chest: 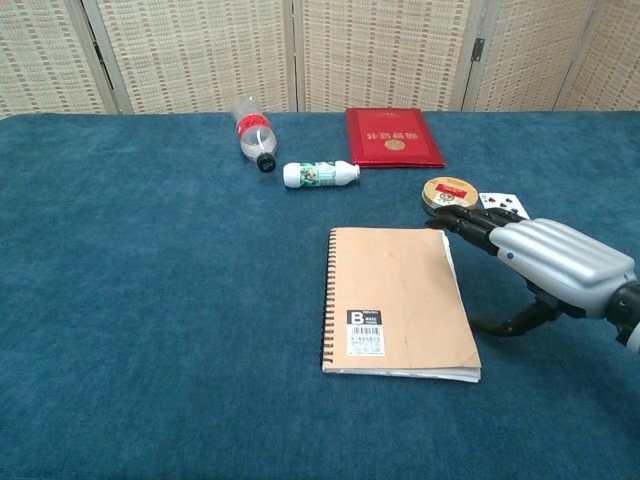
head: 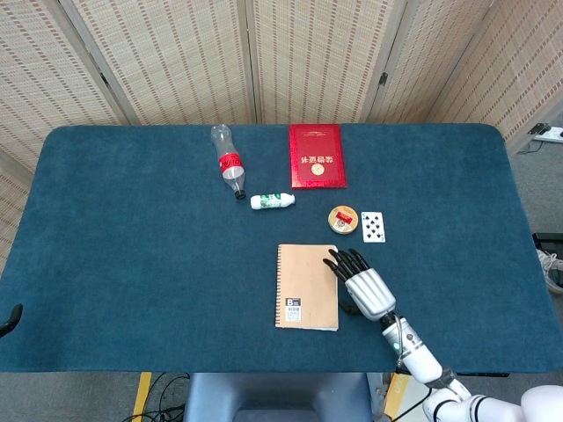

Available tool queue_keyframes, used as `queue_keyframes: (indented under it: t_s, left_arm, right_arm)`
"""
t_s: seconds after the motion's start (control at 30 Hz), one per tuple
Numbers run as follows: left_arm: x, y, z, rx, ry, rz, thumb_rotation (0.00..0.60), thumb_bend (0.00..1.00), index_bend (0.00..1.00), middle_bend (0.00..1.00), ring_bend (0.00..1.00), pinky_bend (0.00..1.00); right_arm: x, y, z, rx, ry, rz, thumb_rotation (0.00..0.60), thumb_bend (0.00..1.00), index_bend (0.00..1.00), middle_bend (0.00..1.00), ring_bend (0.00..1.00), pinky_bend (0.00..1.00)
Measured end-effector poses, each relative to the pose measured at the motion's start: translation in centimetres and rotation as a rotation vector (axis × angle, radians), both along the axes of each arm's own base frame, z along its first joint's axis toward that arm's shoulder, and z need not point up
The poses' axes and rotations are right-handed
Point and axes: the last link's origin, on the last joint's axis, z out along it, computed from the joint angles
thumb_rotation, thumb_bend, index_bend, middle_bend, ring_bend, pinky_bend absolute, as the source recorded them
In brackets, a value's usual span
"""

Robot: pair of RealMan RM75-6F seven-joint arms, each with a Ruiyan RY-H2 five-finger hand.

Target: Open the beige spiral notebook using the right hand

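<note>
The beige spiral notebook (head: pixel 306 286) (chest: pixel 397 299) lies closed and flat on the blue table, spiral binding on its left, a barcode label near its front. My right hand (head: pixel 362 286) (chest: pixel 545 262) hovers at the notebook's right edge, fingers stretched out and apart, their dark tips over the far right corner of the cover. Its thumb reaches toward the page edge low on the right side. It holds nothing. Only a dark bit of my left hand (head: pixel 10 318) shows at the left edge of the head view.
Behind the notebook lie a round gold tin (head: pixel 343 219) (chest: pixel 448 195), a playing card (head: pixel 373 226) (chest: pixel 503 202), a small white bottle (head: pixel 272 201) (chest: pixel 320 173), a clear plastic bottle (head: pixel 227 162) (chest: pixel 252 133) and a red booklet (head: pixel 317 156) (chest: pixel 392 136). The table's front edge (head: pixel 264 370) is close.
</note>
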Motion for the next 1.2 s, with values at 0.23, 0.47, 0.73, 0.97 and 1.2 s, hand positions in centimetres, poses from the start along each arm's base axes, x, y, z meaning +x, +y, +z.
queue_keyframes:
  t_s: [0.23, 0.47, 0.73, 0.97, 1.2]
  left_arm:
    - [0.1, -0.2, 0.1, -0.005, -0.011, -0.013, 0.6, 0.3, 0.16, 0.1, 0.09, 0.15]
    - [0.2, -0.3, 0.1, -0.003, -0.016, -0.019, 0.6, 0.3, 0.16, 0.1, 0.09, 0.15]
    - [0.3, -0.4, 0.2, 0.002, -0.014, -0.027, 0.6, 0.3, 0.16, 0.1, 0.09, 0.15]
    - [0.3, -0.4, 0.4, 0.017, -0.011, -0.024, 0.6, 0.3, 0.16, 0.1, 0.09, 0.15]
    - [0.5, -0.8, 0.8, 0.047, -0.027, -0.045, 0.6, 0.3, 0.16, 0.1, 0.09, 0.15]
  right_arm:
    - [0.1, 0.0, -0.3, 0.001, 0.005, 0.002, 0.6, 0.32, 0.0, 0.0, 0.0, 0.0]
    - [0.2, -0.2, -0.7, 0.012, 0.007, -0.006, 0.6, 0.32, 0.0, 0.0, 0.0, 0.0]
    - [0.4, -0.2, -0.8, 0.008, -0.011, -0.013, 0.6, 0.32, 0.0, 0.0, 0.0, 0.0]
    - [1.1, -0.6, -1.5, 0.01, -0.039, -0.007, 0.6, 0.33, 0.0, 0.0, 0.0, 0.0]
    - [2.1, -1.1, -1.6, -0.025, -0.1, 0.015, 0.6, 0.33, 0.0, 0.0, 0.0, 0.0]
